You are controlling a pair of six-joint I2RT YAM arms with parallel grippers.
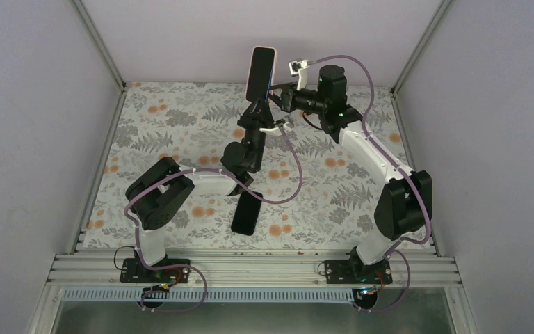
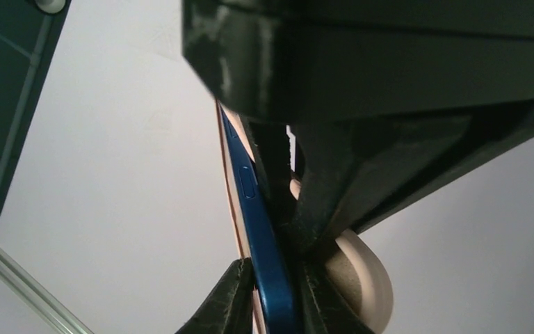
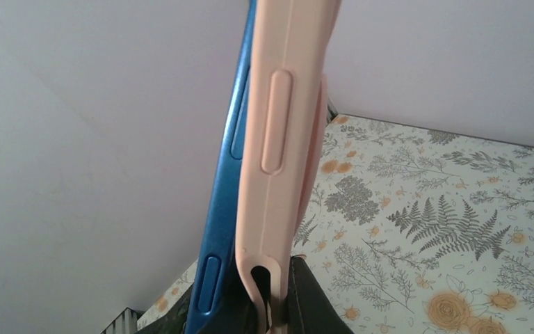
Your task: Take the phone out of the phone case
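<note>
Looking down from above, you have the floral surface (image 1: 181, 118) filling the enclosure, with both arms reaching toward the middle of its far edge. Your left arm (image 1: 201, 182) rises from the near left corner and points slightly up. Your right arm (image 1: 372, 149) comes from the near right corner and bends in from the side.

Between them the phone (image 1: 260, 73) leans far back in the air above the far edge, off the surface, its dark face toward the overhead camera and the pink case (image 1: 274, 61) showing as a rim around it. A dark slab (image 1: 246, 212) lies flat near the middle of the near edge, well apart from the phone; you cannot tell what it is.

Your left jaws are clamped on the phone from below. In the left wrist view the blue side of the phone (image 2: 261, 229) runs down between the two fingers (image 2: 226, 306), which press on either flank.

Your right jaws are closed tight on the case at its lower part, coming in from the right.

In the right wrist view the blue phone (image 3: 226, 209) and the case (image 3: 278, 139) sit side by side, the phone's edge bare along this side, so it is partly out. The pink back of the case bends away from the phone. A long button (image 3: 276, 122) shows on the side of the case.
</note>
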